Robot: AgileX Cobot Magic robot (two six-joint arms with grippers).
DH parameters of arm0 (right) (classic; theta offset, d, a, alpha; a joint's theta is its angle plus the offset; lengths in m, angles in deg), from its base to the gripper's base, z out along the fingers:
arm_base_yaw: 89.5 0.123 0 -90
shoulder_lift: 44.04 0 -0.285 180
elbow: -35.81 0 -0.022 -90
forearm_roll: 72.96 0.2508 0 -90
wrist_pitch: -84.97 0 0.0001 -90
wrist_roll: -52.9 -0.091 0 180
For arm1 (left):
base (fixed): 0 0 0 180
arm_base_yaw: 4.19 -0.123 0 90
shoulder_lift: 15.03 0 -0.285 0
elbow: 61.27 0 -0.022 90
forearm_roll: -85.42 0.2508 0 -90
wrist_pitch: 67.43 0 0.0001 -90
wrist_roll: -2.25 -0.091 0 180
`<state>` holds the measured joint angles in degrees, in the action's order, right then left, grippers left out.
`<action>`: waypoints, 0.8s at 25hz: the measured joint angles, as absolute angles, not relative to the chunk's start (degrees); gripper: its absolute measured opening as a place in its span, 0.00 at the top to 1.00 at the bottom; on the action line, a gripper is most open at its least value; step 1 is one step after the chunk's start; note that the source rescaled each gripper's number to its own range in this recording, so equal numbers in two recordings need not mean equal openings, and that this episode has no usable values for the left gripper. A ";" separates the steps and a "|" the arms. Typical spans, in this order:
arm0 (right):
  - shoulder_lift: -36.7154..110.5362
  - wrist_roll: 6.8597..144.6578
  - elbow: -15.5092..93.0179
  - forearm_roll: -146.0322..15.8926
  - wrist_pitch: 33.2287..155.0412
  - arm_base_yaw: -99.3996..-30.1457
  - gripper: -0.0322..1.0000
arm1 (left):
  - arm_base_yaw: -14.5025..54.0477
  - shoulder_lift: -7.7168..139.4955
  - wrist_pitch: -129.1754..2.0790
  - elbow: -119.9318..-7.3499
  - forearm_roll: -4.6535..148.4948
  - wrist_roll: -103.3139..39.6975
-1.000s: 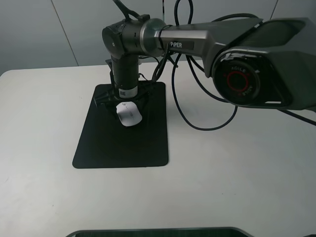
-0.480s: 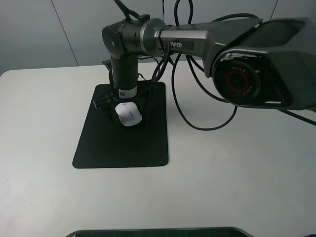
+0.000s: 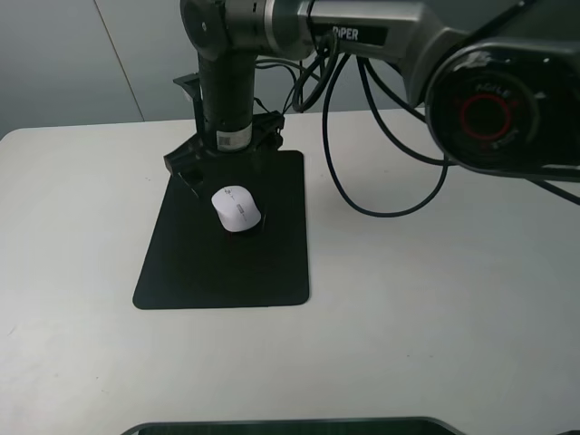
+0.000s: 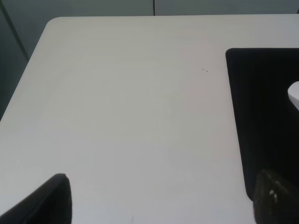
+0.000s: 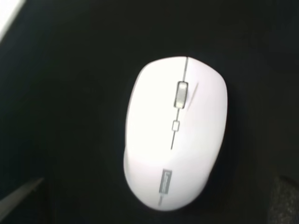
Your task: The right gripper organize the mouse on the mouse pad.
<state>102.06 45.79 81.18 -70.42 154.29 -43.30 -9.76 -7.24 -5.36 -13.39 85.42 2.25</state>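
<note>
The white mouse (image 3: 236, 209) lies flat on the upper middle of the black mouse pad (image 3: 227, 263). My right gripper (image 3: 227, 163) hangs just above and behind the mouse, open and empty, not touching it. In the right wrist view the mouse (image 5: 175, 133) fills the middle on the pad (image 5: 70, 93), with the fingertips (image 5: 18, 200) wide apart at the frame's corners. My left gripper (image 4: 163, 205) is open and empty over bare table. The left wrist view also shows the pad's edge (image 4: 266, 116) and a sliver of the mouse (image 4: 295, 93).
The white table (image 3: 435, 308) spreads around the pad. Black cables (image 3: 381, 208) trail from the right arm onto the table to the right of the pad. A dark object (image 3: 290, 426) sits at the front edge. A grey wall stands behind.
My right gripper has risen off the mouse and stands higher over the pad. The mouse stays in place on the pad.
</note>
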 joint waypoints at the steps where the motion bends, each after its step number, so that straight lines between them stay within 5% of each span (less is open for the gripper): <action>1: 100.88 46.89 81.18 -70.42 154.53 -43.30 0.01 | -9.76 -7.24 -5.36 -13.39 85.42 2.25; 20: 91.89 58.05 81.53 -72.52 155.23 -52.35 0.01 | -9.76 -7.24 -5.36 -13.39 85.42 2.25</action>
<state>91.89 58.05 81.53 -72.52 155.23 -52.35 -9.76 -7.24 -5.36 -13.39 85.42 2.25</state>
